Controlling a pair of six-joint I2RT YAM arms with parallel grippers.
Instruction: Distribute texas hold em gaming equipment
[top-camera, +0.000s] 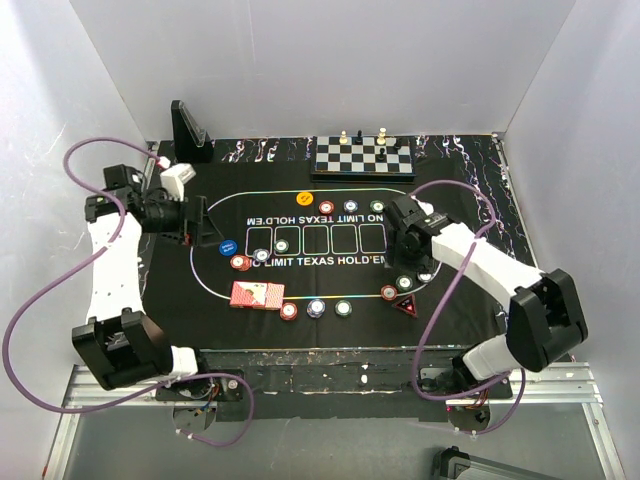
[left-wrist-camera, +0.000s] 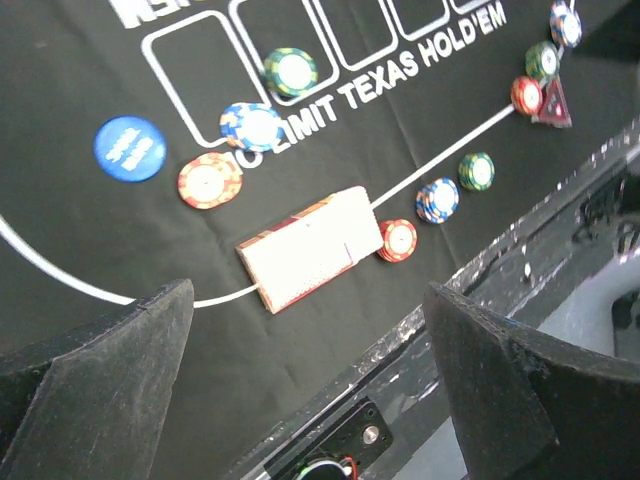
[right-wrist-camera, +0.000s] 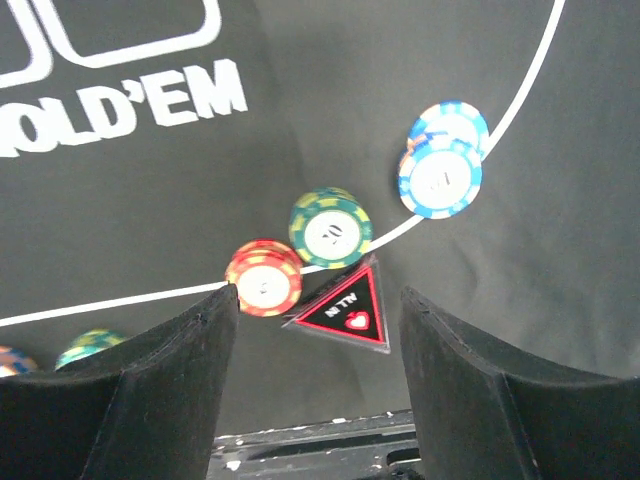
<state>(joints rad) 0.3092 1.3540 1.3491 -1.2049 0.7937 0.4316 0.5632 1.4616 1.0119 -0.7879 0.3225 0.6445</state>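
Right gripper (right-wrist-camera: 318, 292) hangs over the dark red triangular marker (right-wrist-camera: 345, 308), jaws parted, nothing between them. Left gripper (left-wrist-camera: 308, 292) is spread wide and empty, well left of the marker, facing the card deck (left-wrist-camera: 312, 248). Red chip stack (right-wrist-camera: 264, 278) touches the marker's left corner; green stack (right-wrist-camera: 330, 228) just behind the marker; blue stack (right-wrist-camera: 442, 172) behind and to the right. Judged: chips at this seat look placed. Next move likely the cards, needing a low, flat pinch across the deck's edges. Mat (right-wrist-camera: 150, 220) reads "NO LIMIT TEXAS HOLD'EM"; marker seems to read "ALL IN", with a heart.
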